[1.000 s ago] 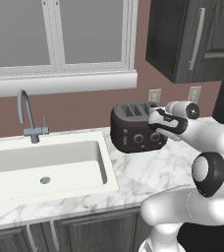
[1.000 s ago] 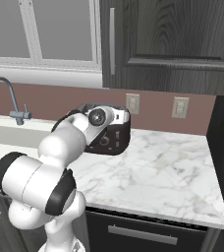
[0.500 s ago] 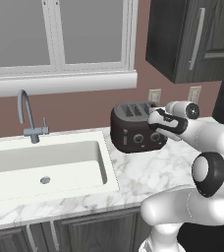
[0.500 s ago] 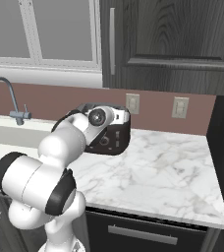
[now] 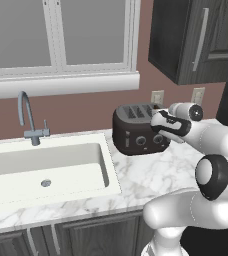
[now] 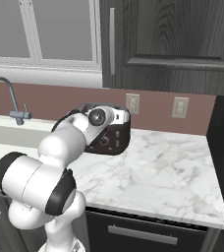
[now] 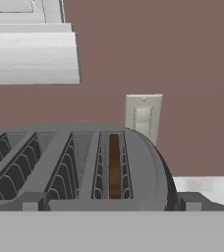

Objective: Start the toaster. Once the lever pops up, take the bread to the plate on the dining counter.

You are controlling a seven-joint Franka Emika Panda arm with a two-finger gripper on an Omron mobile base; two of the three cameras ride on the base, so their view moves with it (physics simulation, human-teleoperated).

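Hand view shows the bread point(image 7: 114, 166) in the toaster point(image 7: 133, 167) (rightmost slot), jaws spread wide.

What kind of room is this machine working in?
A kitchen, by the look of it: a sink with a curved faucet set into a marble worktop, a dark four-slot toaster against the wall, and dark cabinets overhead.

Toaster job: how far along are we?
Done: the bread sits in the rightmost slot of the toaster. In hand: the open gripper is at the toaster's side, holding nothing. Left: pressing the lever, then carrying the bread to the plate.
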